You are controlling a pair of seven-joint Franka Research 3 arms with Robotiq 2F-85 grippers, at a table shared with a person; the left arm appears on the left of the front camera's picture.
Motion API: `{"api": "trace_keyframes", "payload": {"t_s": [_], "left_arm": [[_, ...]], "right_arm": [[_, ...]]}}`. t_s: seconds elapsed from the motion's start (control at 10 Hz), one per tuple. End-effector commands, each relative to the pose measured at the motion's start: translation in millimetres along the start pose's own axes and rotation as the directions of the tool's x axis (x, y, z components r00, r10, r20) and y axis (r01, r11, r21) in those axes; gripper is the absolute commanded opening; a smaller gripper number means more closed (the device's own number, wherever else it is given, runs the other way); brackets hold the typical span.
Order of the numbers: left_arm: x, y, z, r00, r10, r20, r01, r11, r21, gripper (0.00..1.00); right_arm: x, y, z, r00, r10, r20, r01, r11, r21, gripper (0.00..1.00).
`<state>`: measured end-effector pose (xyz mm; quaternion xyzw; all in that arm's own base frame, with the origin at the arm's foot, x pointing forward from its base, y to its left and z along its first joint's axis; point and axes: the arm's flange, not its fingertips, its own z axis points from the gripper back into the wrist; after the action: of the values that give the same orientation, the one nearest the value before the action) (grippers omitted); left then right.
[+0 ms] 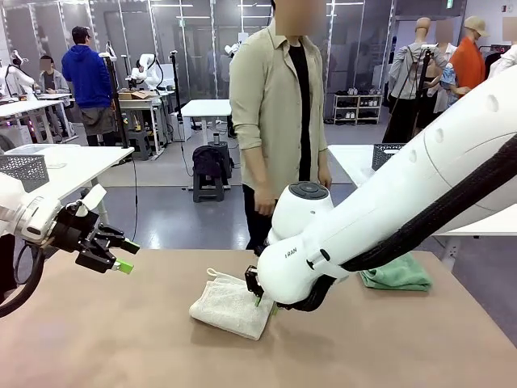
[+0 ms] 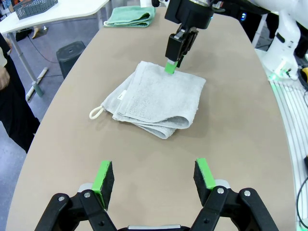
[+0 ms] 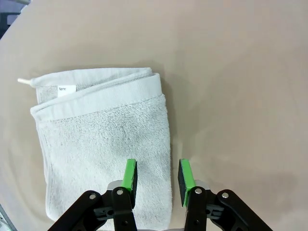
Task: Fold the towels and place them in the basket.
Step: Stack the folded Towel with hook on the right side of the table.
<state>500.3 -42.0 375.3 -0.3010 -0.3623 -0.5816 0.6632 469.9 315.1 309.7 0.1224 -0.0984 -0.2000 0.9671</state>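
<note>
A cream-white towel (image 1: 230, 305) (image 2: 156, 98) (image 3: 103, 139) lies folded on the tan table, its hanging loop (image 2: 95, 112) sticking out at one corner. My right gripper (image 1: 262, 301) (image 2: 171, 65) (image 3: 157, 175) is down at the towel's edge. Its jaws stand partly open, one pad over the cloth and the other over bare table, with nothing pinched. My left gripper (image 1: 121, 255) (image 2: 154, 178) hovers open above the table's left side, well short of the towel. A mint green towel (image 1: 396, 275) (image 2: 130, 17) lies folded at the far right. The basket (image 1: 389, 153) (image 2: 36, 7) sits on a white side table beyond it.
A person (image 1: 279, 121) stands at the far edge of the table, hands down. Another mesh basket (image 1: 24, 168) rests on a white table at the left. My right arm's bulky white links (image 1: 388, 210) cross the right half of the table. The tan table top (image 1: 121, 339) is bare in front.
</note>
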Motion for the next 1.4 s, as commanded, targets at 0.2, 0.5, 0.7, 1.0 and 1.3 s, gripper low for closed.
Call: {"api": "trace_keyframes", "payload": {"t_s": [0.2,0.5,0.7,1.0,1.3], "left_arm": [[-0.2,-0.3,0.7,1.0,-0.006,-0.005,0.006,1.0,-0.003,0.85],[-0.2,-0.3,0.7,1.0,-0.006,-0.005,0.006,1.0,-0.003,0.85],[-0.2,-0.3,0.7,1.0,-0.006,-0.005,0.006,1.0,-0.003,0.85],[-0.2,-0.3,0.7,1.0,-0.006,-0.005,0.006,1.0,-0.003,0.85],[-0.2,-0.3,0.7,1.0,-0.006,-0.005,0.006,1.0,-0.003,0.85]], "right_arm": [[-1.0,12.2,-18.6,0.999,-0.024,0.038,0.024,1.0,-0.015,0.45],[-0.5,14.0,-20.4,0.998,-0.006,0.068,0.007,1.0,-0.022,0.45],[-0.1,13.0,-22.6,0.997,0.007,0.076,-0.005,1.0,-0.02,0.28],[-0.8,11.0,-25.4,0.996,0.018,0.087,-0.018,1.0,-0.01,0.08],[-1.8,9.7,-26.5,0.996,0.037,0.082,-0.036,0.999,-0.007,0.0]]}}
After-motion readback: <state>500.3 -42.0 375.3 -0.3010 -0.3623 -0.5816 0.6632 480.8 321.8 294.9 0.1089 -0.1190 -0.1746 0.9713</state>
